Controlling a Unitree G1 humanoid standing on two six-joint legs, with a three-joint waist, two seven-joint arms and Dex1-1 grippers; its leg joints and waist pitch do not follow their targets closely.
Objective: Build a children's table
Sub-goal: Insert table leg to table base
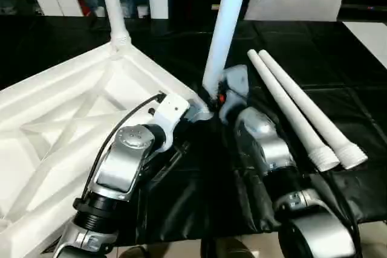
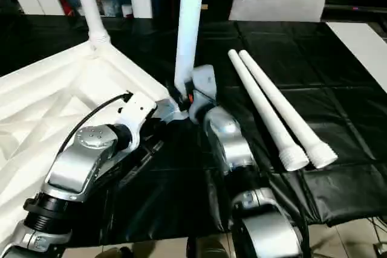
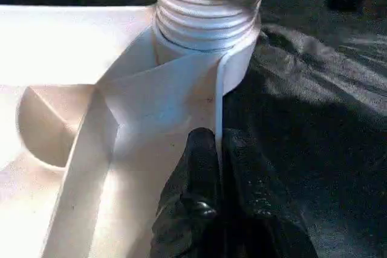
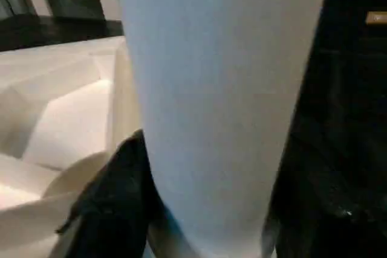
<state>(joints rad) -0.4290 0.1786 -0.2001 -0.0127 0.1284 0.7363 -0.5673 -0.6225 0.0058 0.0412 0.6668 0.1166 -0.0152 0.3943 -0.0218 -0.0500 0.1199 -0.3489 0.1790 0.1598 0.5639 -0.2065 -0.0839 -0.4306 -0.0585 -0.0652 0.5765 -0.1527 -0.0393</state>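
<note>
The tabletop [image 1: 66,119] lies underside up on the black-covered work surface [image 2: 338,125], its ribs showing, filling the nine o'clock side of the head view. At its near corner, close to the centre of the view, a leg [image 1: 227,25] stands in the corner socket [image 3: 208,46], its long axis rising toward twelve o'clock and leaning slightly toward one o'clock, so it is not yet square to the tabletop. The right gripper [image 1: 213,98] is still around this leg low down, just above the socket, and in the right wrist view a black finger [image 4: 118,191] presses against the shaft. The left gripper [image 3: 219,167] pinches the thin rim wall of the tabletop right beside the same socket, where the leg's threaded end sits with several threads still exposed above the collar. Judging from those threads, the leg is only partly seated, and the right gripper is starting to open to let go of it. The right arm is the one on the leg; the left only steadies the tabletop. Another leg [image 1: 112,4] already stands at the far corner, toward eleven o'clock, and two more legs [image 1: 302,110] lie side by side at three o'clock, well apart from both grippers.
</note>
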